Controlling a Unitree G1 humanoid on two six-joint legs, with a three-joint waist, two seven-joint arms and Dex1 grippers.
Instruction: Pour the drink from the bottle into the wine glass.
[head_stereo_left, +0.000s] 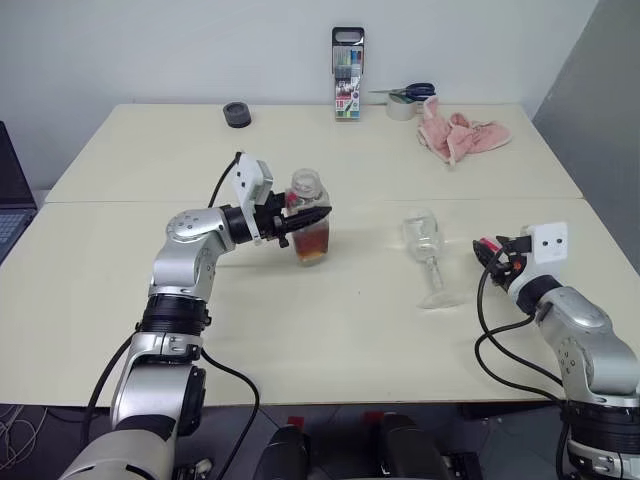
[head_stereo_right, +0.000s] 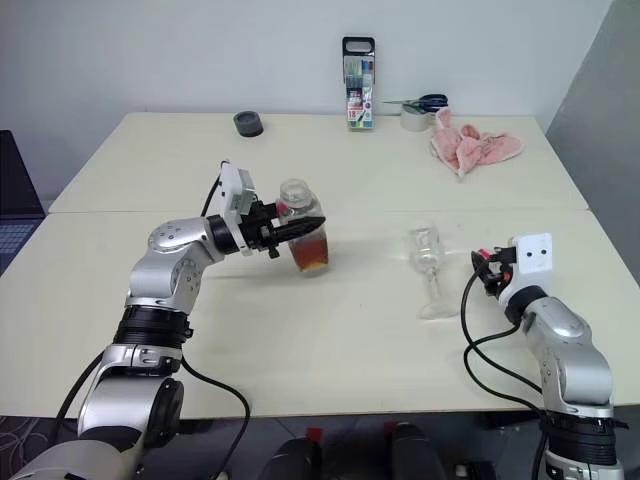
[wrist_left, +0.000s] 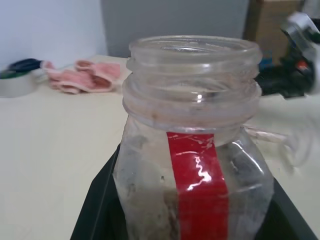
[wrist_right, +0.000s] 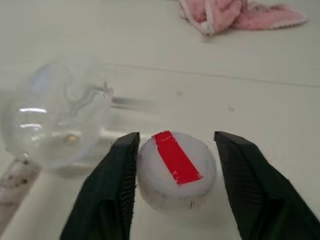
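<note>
The left end effector (head_stereo_left: 312, 217) is clamping shut around the one bottle (head_stereo_left: 308, 228), holding it upright with its mouth uncapped, just above the counter (head_stereo_left: 300, 330); the reddish-brown drink (head_stereo_left: 312, 245) is filling only its lower part. A red label strip is running down the bottle's side, with no writing readable on it. To its right, the single wine glass (head_stereo_left: 428, 255) is lying on its side on the counter, looking empty. Further right, the right end effector (wrist_right: 175, 165) is sitting with its fingers (wrist_right: 112, 185) parted on either side of one white cap (wrist_right: 176, 170) marked with a red strip; one finger is touching the cap, the other standing slightly off it. At the back are lying one dark round object (head_stereo_left: 237, 114), one marker case (head_stereo_left: 348, 74), one tape roll (head_stereo_left: 402, 107) with scissors (head_stereo_left: 412, 92), and one pink cloth (head_stereo_left: 460, 135).
</note>
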